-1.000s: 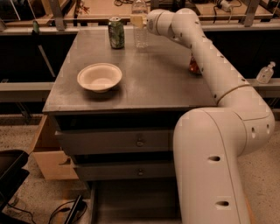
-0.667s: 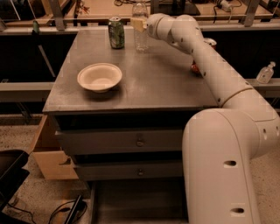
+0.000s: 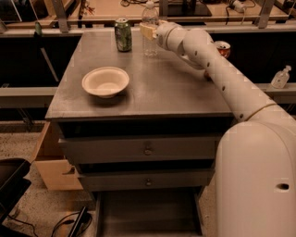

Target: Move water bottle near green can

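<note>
Arm (image 3: 222, 69) spans grey surface (image 3: 152, 92) beyond white bowl (image 3: 105, 81). At the far edge my gripper (image 3: 149, 31) has its fingers (image 3: 144, 31) closed on the upright water bottle (image 3: 149, 14), just beside the green can (image 3: 123, 34). I'd release gently and retreat sideways, away from both.

White bowl (image 3: 105, 81), red can (image 3: 223, 48), pump bottle (image 3: 280, 77)

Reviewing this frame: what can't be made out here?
Camera view:
- Water bottle: middle covered by the gripper at the table's far edge.
- Green can: markings too small to read.
- Red can: lower part hidden behind the arm.
- Robot base: cut off by right and bottom edges.
</note>
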Action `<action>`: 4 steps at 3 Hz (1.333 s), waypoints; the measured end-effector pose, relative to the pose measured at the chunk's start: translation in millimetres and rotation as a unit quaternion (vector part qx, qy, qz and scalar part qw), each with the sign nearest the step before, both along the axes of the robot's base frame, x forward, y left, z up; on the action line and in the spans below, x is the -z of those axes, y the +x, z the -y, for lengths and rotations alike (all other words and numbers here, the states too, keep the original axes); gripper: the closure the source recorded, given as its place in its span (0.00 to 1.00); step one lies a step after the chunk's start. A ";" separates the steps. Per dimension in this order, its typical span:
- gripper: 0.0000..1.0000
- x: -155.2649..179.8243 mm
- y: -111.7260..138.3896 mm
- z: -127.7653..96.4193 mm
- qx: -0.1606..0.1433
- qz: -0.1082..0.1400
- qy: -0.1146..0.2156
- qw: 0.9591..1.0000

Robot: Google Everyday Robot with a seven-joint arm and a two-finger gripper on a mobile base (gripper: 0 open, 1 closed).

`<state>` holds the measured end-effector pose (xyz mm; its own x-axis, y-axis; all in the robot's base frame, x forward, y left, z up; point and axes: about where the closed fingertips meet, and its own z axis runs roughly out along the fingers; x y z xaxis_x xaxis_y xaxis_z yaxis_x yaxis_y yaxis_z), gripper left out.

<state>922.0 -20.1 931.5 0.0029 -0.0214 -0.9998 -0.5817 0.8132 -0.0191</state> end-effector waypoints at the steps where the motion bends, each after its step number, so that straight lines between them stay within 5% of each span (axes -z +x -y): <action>1: 0.82 0.5 -1.3 -5.3 -0.004 0.000 0.003 1.000; 4: 0.13 0.2 -1.3 -5.6 -0.004 0.000 0.003 1.000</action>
